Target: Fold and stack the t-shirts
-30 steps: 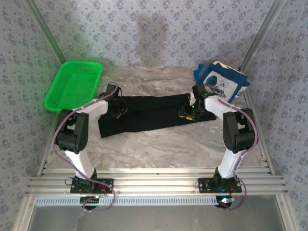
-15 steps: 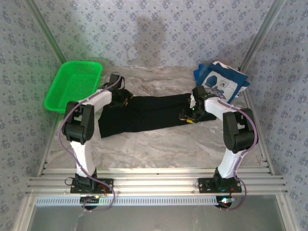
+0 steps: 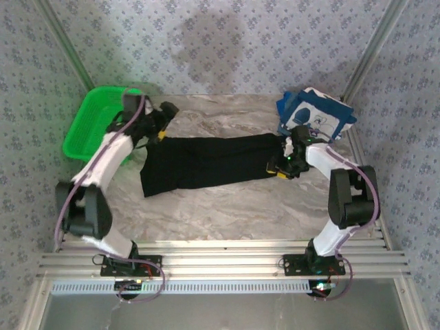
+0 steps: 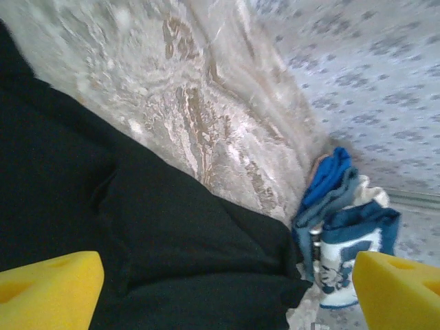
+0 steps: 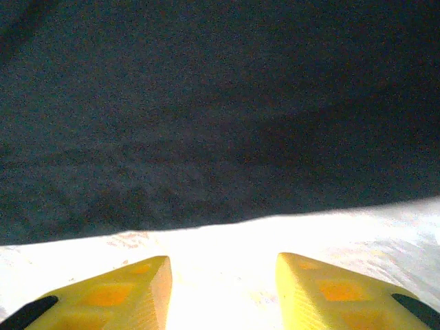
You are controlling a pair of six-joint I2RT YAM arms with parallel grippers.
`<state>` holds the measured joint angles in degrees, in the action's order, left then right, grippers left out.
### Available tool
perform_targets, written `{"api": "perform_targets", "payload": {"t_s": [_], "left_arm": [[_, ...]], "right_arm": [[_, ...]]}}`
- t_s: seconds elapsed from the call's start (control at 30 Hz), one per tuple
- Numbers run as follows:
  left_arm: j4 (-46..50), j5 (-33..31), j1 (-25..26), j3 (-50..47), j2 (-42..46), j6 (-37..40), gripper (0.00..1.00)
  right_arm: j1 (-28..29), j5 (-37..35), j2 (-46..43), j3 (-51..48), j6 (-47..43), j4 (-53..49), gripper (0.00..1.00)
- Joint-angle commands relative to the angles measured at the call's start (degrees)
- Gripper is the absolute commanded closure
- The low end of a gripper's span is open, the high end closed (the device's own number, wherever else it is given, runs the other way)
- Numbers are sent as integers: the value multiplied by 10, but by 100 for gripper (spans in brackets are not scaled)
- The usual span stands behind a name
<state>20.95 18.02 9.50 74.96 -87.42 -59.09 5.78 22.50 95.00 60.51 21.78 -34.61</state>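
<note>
Left fingers [image 4: 48, 289] hang wide, empty, over the long black cloth t-shirt [image 3: 206, 161]. Right fingers [image 5: 117, 292], half-open and empty, should slide along the surface [image 3: 227, 206] under its edge.

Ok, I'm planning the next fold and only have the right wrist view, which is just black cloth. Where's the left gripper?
Observer: The left gripper is open over the black t-shirt, at its far left corner, with nothing between its fingers.
Operator: And the other shirts?
Observer: Blue and white t-shirts lie folded in a stack at the far right corner of the table.
Operator: Anything else out there?
Observer: A green basket sits at the far left corner.
</note>
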Motion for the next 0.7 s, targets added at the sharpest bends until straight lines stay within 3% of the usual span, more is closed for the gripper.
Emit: {"api": "perform_targets", "payload": {"t_s": [0.0,0.17,0.23,0.3,0.57,0.67], "left_arm": [[84,10,-35,-87,83,35,6],[125,7,-65,-219,173,54,6],[100,11,-66,-263,191,38,11],[58,14,-61,-284,188,17,22],[20,2,26,-179,-11,3,74],[23,-12,44,-123,-91,6,78]], "right_arm": [[-45,27,-40,-14,-28,-43,53],[-103,59,-59,-22,-48,-44,52],[-103,77,-54,-22,-47,-31,52],[-94,81,-49,-22,-38,-24,52],[-60,71,-45,-24,-12,-6,52],[-50,70,-51,-23,-6,-8,52]]}}
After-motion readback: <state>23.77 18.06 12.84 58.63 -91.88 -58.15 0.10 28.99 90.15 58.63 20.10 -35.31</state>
